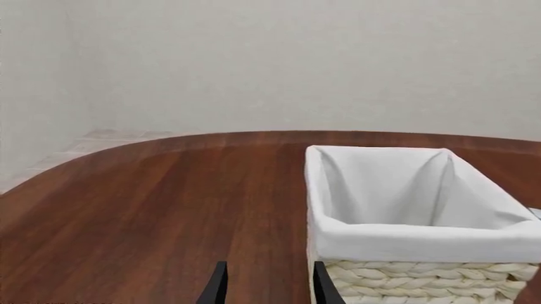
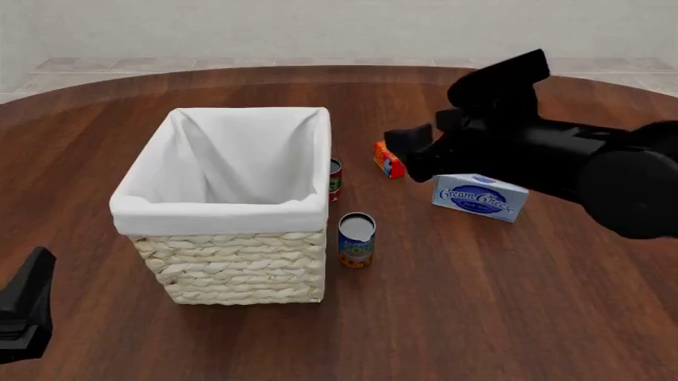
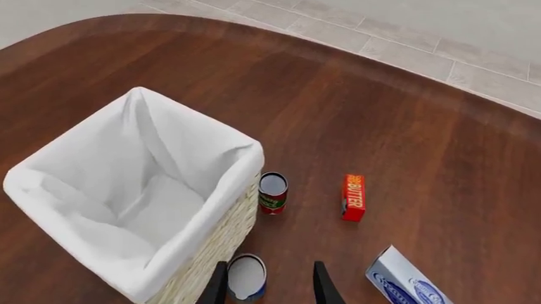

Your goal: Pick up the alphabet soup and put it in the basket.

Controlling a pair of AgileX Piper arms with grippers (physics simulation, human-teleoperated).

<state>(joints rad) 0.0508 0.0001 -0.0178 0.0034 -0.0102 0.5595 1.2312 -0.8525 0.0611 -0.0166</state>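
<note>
The alphabet soup (image 2: pixel 356 239) stands upright just right of the basket (image 2: pixel 235 266), its silver-white top facing up. My right gripper (image 2: pixel 411 149) hangs open, high over the table, behind and to the right of the can. In the right wrist view the alphabet soup (image 3: pixel 245 277) lies far below, between the open right gripper's (image 3: pixel 268 288) fingertips, beside the basket (image 3: pixel 243 159). My left gripper (image 1: pixel 268 288) is open and empty, low near the table's front-left, with the basket (image 1: pixel 406 239) just ahead of it.
A smaller red-and-green can (image 2: pixel 335 178) stands against the basket's right side. An orange butter box (image 2: pixel 389 159) and a white-blue cream cheese box (image 2: pixel 480 197) lie further right. Part of the left arm (image 2: pixel 27 316) shows at the front-left corner.
</note>
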